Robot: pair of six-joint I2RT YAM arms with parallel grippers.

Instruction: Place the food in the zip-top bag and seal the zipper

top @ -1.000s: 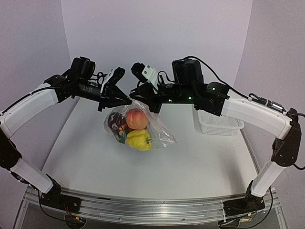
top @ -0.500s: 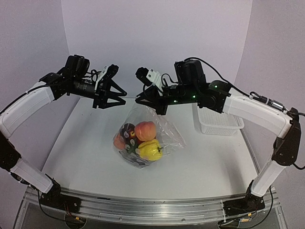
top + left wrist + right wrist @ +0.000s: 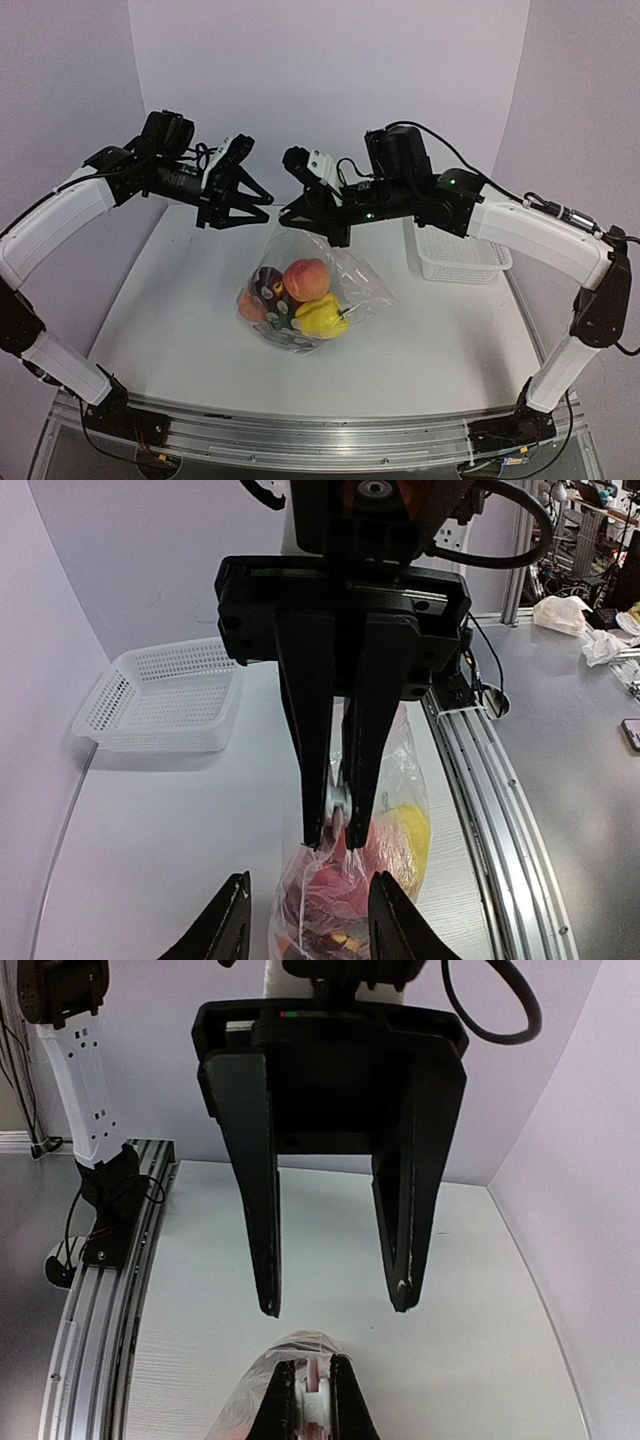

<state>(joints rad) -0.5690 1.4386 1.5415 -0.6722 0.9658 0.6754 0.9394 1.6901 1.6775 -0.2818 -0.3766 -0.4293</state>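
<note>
The zip-top bag [image 3: 362, 281] hangs from my right gripper [image 3: 300, 222], which is shut on its top edge at the zipper [image 3: 313, 1392]. The food shows through the plastic: a peach [image 3: 306, 276], a yellow pepper [image 3: 322, 316], a dark purple piece [image 3: 268, 286] and an orange piece [image 3: 250, 305]. My left gripper [image 3: 245, 212] stands open just left of the bag's mouth, touching nothing. In the left wrist view its fingers [image 3: 232, 925] flank the bag [image 3: 340, 890] without contact, facing the right gripper's shut fingers [image 3: 320, 770]. The right wrist view shows the left gripper [image 3: 332, 1305] open above the bag's mouth.
A white perforated basket [image 3: 460, 262] stands at the back right, also seen in the left wrist view as the basket [image 3: 160, 695]. An aluminium rail [image 3: 320, 435] runs along the table's near edge. Purple walls close in the back and sides.
My left gripper has opened and let go of the bag's mouth. The bag has swung down and slightly right, hanging from the right gripper alone.
</note>
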